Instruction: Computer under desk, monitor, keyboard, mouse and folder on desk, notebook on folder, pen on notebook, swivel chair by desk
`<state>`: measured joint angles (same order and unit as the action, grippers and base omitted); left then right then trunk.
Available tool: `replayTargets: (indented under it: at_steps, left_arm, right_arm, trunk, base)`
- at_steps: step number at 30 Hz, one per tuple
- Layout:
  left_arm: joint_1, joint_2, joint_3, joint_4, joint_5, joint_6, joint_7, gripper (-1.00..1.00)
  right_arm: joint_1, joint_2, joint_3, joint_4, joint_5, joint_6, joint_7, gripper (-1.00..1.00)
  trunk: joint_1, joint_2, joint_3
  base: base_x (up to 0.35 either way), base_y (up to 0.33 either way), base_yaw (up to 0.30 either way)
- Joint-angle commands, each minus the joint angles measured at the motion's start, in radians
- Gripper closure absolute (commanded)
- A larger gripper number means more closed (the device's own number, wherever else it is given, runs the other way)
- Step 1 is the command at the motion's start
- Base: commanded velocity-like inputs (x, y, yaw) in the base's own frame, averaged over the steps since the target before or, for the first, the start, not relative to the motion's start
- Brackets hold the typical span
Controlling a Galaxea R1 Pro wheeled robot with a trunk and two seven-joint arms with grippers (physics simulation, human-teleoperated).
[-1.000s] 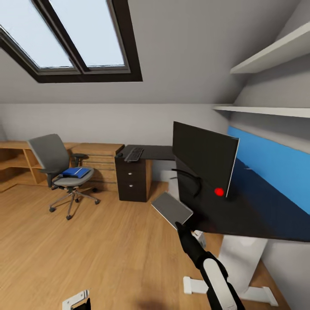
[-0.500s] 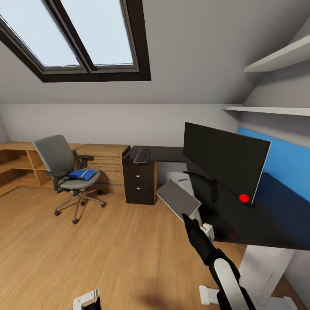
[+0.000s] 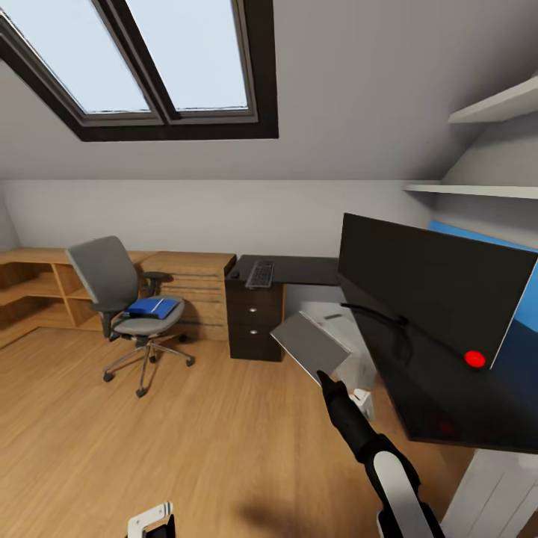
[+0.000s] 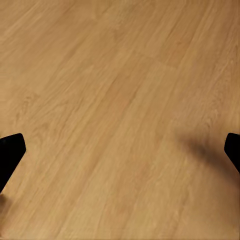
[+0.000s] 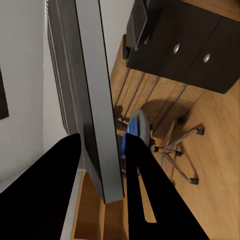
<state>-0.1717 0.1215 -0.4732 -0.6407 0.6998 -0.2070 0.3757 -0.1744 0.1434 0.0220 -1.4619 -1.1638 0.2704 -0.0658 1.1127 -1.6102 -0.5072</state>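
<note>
The right gripper (image 3: 323, 376) is clamped on the notebook (image 3: 309, 346), a thin grey slab held tilted in the air above the floor (image 3: 187, 441), just off the near edge of the black surface (image 3: 448, 403). In the right wrist view the two dark fingers (image 5: 55, 190) press on either side of the grey notebook (image 5: 97, 100), seen edge-on. The monitor (image 3: 433, 280) stands on the surface beside it, its red dot at the lower corner. Farther back, on the far wing of the surface above the black drawer unit (image 3: 256, 323), lies the keyboard (image 3: 260, 273); a small dark thing beside it is too small to name. The chair (image 3: 127, 299) stands well apart from the surface, in front of a light-wood chest (image 3: 190, 288), and the blue folder (image 3: 153, 307) lies on its seat. A skylight (image 3: 149, 60) is set in the sloped wall above, and white shelves (image 3: 486, 112) hang over the surface. The left gripper (image 4: 120, 150) hangs low over the bare wooden floor with its jaws wide apart, holding nothing; its two black fingertips (image 4: 10, 152) show at the edges of the left wrist view.
</note>
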Motion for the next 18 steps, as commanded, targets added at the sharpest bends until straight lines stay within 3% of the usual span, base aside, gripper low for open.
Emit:
replayTargets:
  at_steps: [1, 14, 18]
  left_arm:
    - [-0.001, 0.001, -0.008, -0.001, 0.010, -0.006, 0.006, -1.00]
    - [-0.001, 0.001, -0.008, 0.001, 0.011, -0.002, 0.009, -1.00]
    - [-0.002, 0.001, -0.008, 0.002, 0.012, -0.002, 0.009, -1.00]
  right_arm:
    - [-0.001, 0.001, 0.000, -0.001, -0.010, 0.003, -0.007, 1.00]
    - [-0.001, 0.003, 0.000, 0.040, -0.010, -0.004, -0.009, 1.00]
    - [-0.001, 0.004, 0.000, 0.041, -0.010, -0.005, -0.009, 1.00]
  trunk:
    - [0.000, -0.001, -0.001]
    - [0.000, -0.001, -0.001]
    - [0.000, -0.001, -0.001]
  base:
    - [0.224, 0.282, 0.000]
    - [0.293, 0.191, -0.002]
    - [0.320, 0.124, -0.138]
